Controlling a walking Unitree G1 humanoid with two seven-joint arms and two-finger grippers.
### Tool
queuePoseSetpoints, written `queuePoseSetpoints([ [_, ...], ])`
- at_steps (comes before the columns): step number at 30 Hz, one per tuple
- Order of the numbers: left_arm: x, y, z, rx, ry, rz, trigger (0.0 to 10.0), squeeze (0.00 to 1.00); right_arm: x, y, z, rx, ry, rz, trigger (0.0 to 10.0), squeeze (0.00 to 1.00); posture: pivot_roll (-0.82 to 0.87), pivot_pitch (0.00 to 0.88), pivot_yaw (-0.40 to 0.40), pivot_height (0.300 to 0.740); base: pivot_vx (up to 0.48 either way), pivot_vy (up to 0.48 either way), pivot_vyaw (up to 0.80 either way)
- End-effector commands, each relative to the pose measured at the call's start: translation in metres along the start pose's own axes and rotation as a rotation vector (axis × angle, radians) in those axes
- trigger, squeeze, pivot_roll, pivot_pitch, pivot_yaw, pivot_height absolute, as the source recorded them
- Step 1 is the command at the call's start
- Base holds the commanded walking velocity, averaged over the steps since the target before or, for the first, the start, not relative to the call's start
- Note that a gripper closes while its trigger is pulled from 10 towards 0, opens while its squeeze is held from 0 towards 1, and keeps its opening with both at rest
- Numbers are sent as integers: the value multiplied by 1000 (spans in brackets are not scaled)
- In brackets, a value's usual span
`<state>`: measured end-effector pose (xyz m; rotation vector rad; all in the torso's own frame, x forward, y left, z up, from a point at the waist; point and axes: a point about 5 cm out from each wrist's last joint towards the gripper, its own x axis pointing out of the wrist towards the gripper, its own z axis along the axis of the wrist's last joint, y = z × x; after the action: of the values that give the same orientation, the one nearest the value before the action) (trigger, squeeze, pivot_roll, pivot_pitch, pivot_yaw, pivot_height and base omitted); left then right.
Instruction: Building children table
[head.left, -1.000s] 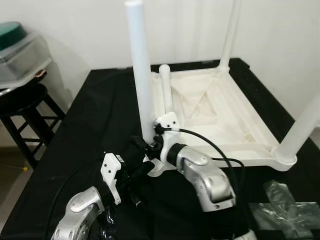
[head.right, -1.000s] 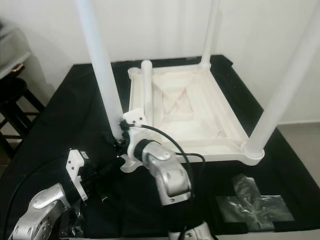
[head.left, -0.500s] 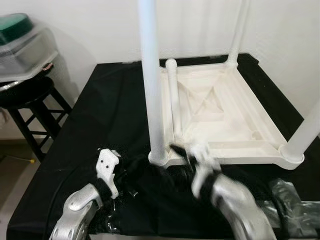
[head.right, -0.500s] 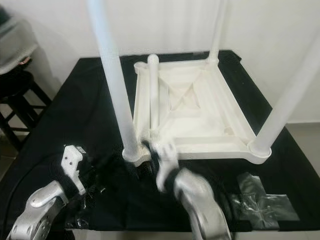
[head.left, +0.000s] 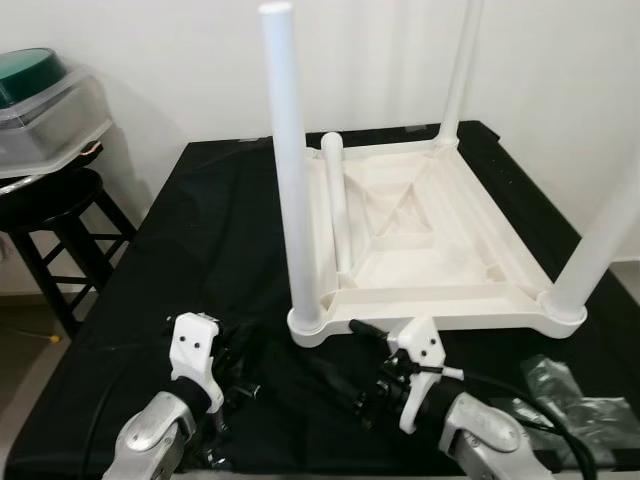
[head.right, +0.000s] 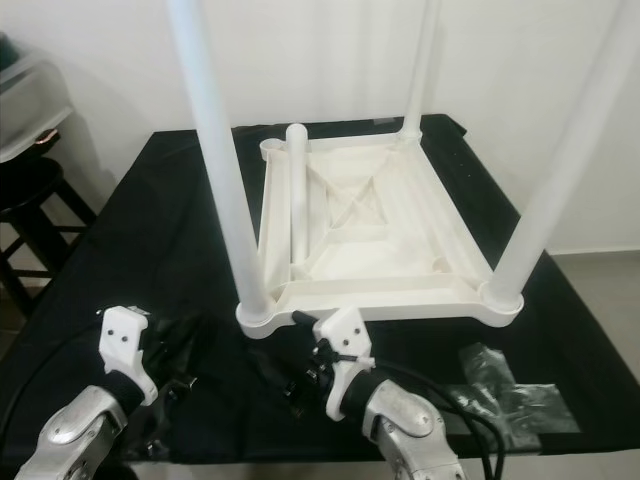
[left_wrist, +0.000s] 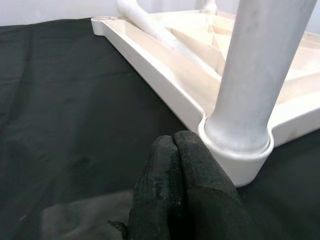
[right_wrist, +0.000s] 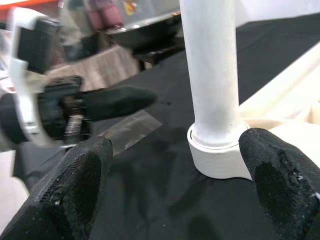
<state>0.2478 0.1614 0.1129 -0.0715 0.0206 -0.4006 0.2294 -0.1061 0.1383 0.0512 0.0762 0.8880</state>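
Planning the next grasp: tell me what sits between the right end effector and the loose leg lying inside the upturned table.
The table's near rim lies between the right end effector and the loose leg.

Both head cameras look forward and down from above the near edge of the upturned white plastic table top (head.left: 440, 250), sharing its whole frame, one slightly offset sideways from the other. The left wrist camera sits low and close, facing the near-left white cylindrical leg (left_wrist: 255, 75) at its socket. The right wrist camera, equally near, faces what seems the same leg (right_wrist: 210, 65) from the other side.
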Motion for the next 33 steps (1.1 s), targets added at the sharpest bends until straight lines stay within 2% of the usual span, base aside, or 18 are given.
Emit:
queuePoseSetpoints([
  [1,-2,0,-2,-24,11,24,10000,0,-1,2,0,-6,-6,53,10000,0,-53,95,74,740,0,-480,0],
  [7,-1,0,-4,-41,24,42,10000,0,-1,9,-2,29,3,165,10000,0,-50,94,75,740,0,-480,0],
  [19,3,3,-2,-46,21,47,10000,0,1,6,-4,49,12,225,10000,0,-52,84,78,740,0,-480,0],
  [29,6,3,0,-40,15,54,10000,0,0,1,-5,74,-1,221,10000,0,-60,79,81,740,0,-480,0],
  [31,8,2,0,-35,11,56,10000,0,1,-5,-5,74,-15,188,10000,0,-63,81,74,740,0,-480,0],
  [33,9,1,0,-34,9,58,10000,0,3,-16,-6,22,-12,99,10000,0,-66,84,67,740,0,-480,0],
])
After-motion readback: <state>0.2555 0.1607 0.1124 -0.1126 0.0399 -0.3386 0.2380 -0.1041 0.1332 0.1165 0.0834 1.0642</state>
